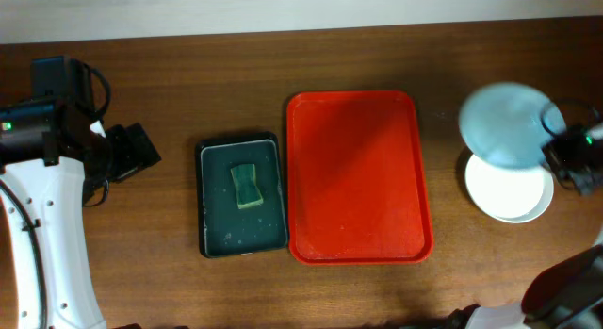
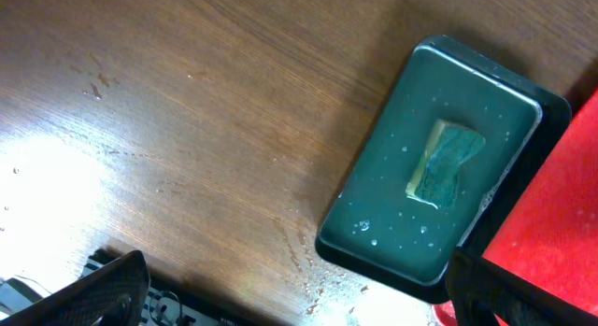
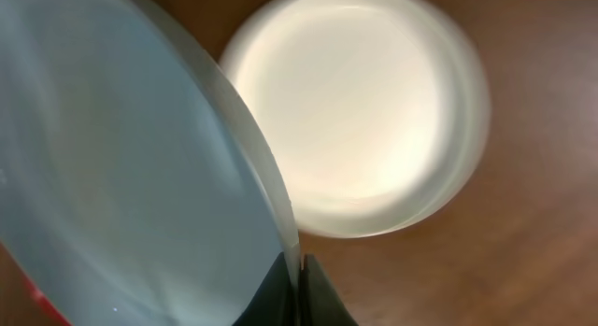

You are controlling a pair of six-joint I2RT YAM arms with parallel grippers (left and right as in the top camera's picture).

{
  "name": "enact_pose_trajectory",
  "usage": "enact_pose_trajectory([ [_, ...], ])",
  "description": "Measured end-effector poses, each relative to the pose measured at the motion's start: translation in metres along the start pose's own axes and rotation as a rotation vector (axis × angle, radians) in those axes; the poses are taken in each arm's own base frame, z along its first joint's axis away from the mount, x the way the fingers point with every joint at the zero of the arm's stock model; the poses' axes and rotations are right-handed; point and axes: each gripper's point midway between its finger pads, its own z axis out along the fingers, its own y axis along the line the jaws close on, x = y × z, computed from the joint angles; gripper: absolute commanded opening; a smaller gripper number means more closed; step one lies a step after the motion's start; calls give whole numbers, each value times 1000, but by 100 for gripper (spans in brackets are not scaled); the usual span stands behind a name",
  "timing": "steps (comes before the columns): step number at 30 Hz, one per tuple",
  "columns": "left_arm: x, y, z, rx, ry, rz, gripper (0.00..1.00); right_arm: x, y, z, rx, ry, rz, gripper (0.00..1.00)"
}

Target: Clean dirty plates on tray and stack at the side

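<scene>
The red tray [image 1: 358, 178] lies in the middle of the table with nothing on it; its corner shows in the left wrist view [image 2: 561, 214]. At the far right my right gripper [image 1: 563, 150] is shut on the rim of a pale mint-blue plate [image 1: 509, 124], held tilted above a white plate [image 1: 509, 189] that rests on the table. The right wrist view shows the fingers [image 3: 299, 289] pinching the blue plate's [image 3: 121, 177] edge, with the white plate [image 3: 355, 111] below. Neither plate shows a smear. My left gripper [image 1: 132, 152] hangs open at the left, holding nothing [image 2: 299, 303].
A black tray [image 1: 215, 216] with a green-yellow sponge [image 1: 247, 186] sits just left of the red tray. In the left wrist view this wet tray [image 2: 374, 223] and sponge [image 2: 447, 163] lie ahead, with water drops on the wood around it.
</scene>
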Motion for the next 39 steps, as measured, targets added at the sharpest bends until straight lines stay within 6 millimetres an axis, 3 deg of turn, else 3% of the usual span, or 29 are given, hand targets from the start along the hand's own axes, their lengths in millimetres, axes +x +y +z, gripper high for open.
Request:
enact_pose_trajectory([
  [2, 0, 0, 0, 0, 0, 0, 100, -3, -39, 26, 36, 19, 92, 4],
  [6, 0, 0, 0, 0, 0, 0, 100, 2, -75, 57, 59, 27, 168, 4],
  [7, 0, 0, 0, 0, 0, 0, 100, 7, -82, 64, 65, 38, 178, 15],
  [8, 0, 0, 0, 0, 1, 0, 99, 9, -83, 68, 66, 41, 179, 40],
  [9, 0, 0, 0, 0, 1, 0, 100, 15, -85, 74, 69, 52, 182, 45],
  [15, 0, 0, 0, 0, 0, 0, 99, 32, -69, 73, 4, 121, 139, 48],
  [18, 0, 0, 0, 0, 0, 0, 99, 33, -49, 45, -76, 100, 102, 48],
  [20, 0, 0, 0, 0, 0, 0, 99, 34, -31, 13, -144, 45, 42, 48],
  [22, 0, 0, 0, 0, 1, 0, 100, 49, 1, -33, -238, -51, -88, 48],
  [24, 0, 0, 0, 0, 0, 0, 99, 72, 26, -63, -307, -106, -221, 48],
  [27, 0, 0, 0, 0, 0, 0, 99, 133, 66, -103, -441, -152, -506, 50],
  [29, 0, 0, 0, 0, 1, 0, 99, 176, 84, -124, -527, -164, -695, 60],
  [30, 0, 0, 0, 0, 0, 0, 99, 193, 88, -132, -561, -170, -771, 98],
  [32, 0, 0, 0, 0, 1, 0, 99, 227, 92, -148, -627, -173, -907, 98],
  [35, 0, 0, 0, 0, 0, 0, 99, 261, 87, -164, -689, -185, -1047, 98],
  [39, 0, 0, 0, 0, 0, 0, 100, 280, 82, -175, -734, -191, -1124, 98],
])
